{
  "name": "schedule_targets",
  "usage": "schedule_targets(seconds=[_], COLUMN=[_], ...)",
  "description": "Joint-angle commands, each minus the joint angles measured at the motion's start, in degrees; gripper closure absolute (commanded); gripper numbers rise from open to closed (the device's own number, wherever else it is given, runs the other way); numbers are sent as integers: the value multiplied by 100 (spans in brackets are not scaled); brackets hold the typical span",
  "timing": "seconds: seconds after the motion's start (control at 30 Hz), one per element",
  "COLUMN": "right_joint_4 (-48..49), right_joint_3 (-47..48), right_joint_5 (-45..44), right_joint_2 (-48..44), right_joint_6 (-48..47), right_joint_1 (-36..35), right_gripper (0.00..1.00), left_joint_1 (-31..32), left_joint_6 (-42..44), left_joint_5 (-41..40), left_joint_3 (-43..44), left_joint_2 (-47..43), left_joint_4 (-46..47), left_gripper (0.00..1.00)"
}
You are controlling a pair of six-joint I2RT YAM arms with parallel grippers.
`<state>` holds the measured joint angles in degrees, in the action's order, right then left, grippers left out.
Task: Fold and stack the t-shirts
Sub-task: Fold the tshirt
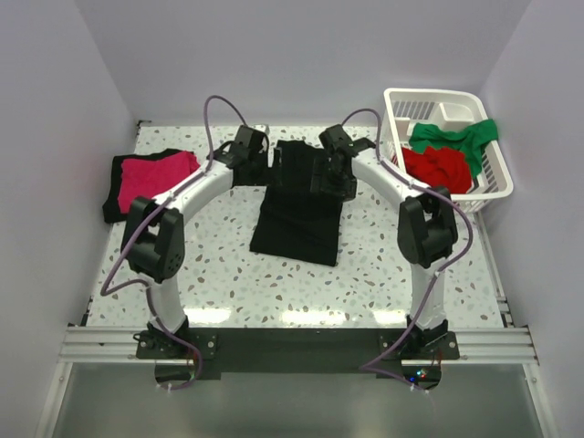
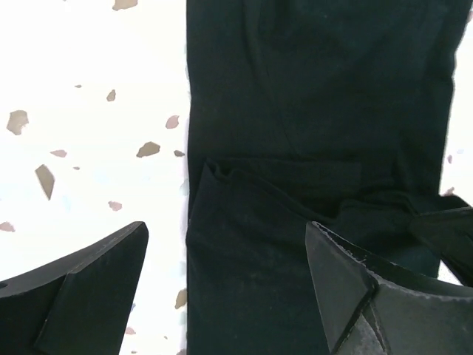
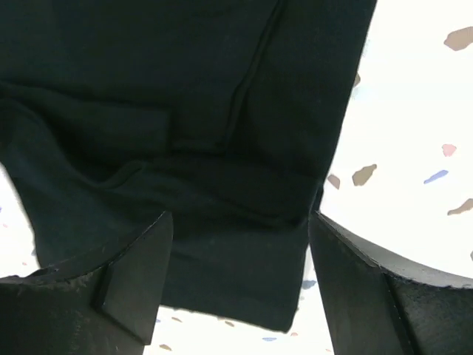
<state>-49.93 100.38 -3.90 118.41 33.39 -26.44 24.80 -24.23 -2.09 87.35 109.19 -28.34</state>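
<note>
A black shirt (image 1: 297, 205) is lying in the middle of the speckled tabletop (image 1: 219, 274), partly folded into a long strip running away from the arms. Both arms are reaching over its sides.

The left tool (image 1: 248, 146) is hovering partway along the shirt's left edge, its fingers (image 2: 89, 285) standing wide apart and gripping nothing. One finger is over bare tabletop and the other over the cloth, with the shirt's left edge between them.

The right tool (image 1: 333, 146) is hovering partway along the right edge, likewise spread wide and empty. A folded hem is showing between its fingers (image 3: 126, 274), and the shirt's right edge is running just beside one of them. Whether either tool is touching the cloth is hard to tell.

At the far left, a pink shirt (image 1: 157, 173) is lying folded on top of a second black shirt (image 1: 113, 199). At the far right, a white basket (image 1: 497, 187) is holding a red shirt (image 1: 438, 167) and a green shirt (image 1: 456, 135).
</note>
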Motion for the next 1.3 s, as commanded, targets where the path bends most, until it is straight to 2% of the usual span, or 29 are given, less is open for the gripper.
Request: schedule_targets(seconds=[0.0, 0.23, 0.3, 0.33, 0.37, 0.47, 0.7, 0.87, 1.27], right_joint_4=[-131, 264, 422, 493, 572, 835, 1380, 1618, 1838], right_joint_3=[54, -1273, -1790, -1976, -2178, -2917, -4226, -4588, -4562], right_joint_5=[4, 381, 591, 662, 758, 952, 1163, 1243, 1049], right_joint_2=[-738, -1758, -1978, -2162, -2277, -2620, -3034, -3017, -2481], right_joint_6=[-148, 27, 141, 194, 290, 458, 844, 986, 871], right_joint_1=[24, 33, 25, 16, 7, -11, -257, -441, -547], right_gripper=[23, 23, 26, 28, 36, 45, 53, 56, 57], left_joint_1=[-27, -28, -28, -19, -19, -19, -19, -19, -19], left_joint_6=[155, 15, -90, -126, -169, -214, -214, -337, -398], left_joint_5=[-108, 313, 384, 454, 490, 569, 587, 631, 543], left_joint_3=[-637, -2414, -2861, -2968, -3083, -3408, -3734, -4085, -4402], left_joint_2=[-757, -1953, -2216, -2287, -2357, -2586, -2797, -3140, -3536], left_joint_4=[267, 759, 882, 909, 926, 953, 707, 698, 487], left_gripper=[8, 9, 11, 11, 11, 13, 14, 14, 14])
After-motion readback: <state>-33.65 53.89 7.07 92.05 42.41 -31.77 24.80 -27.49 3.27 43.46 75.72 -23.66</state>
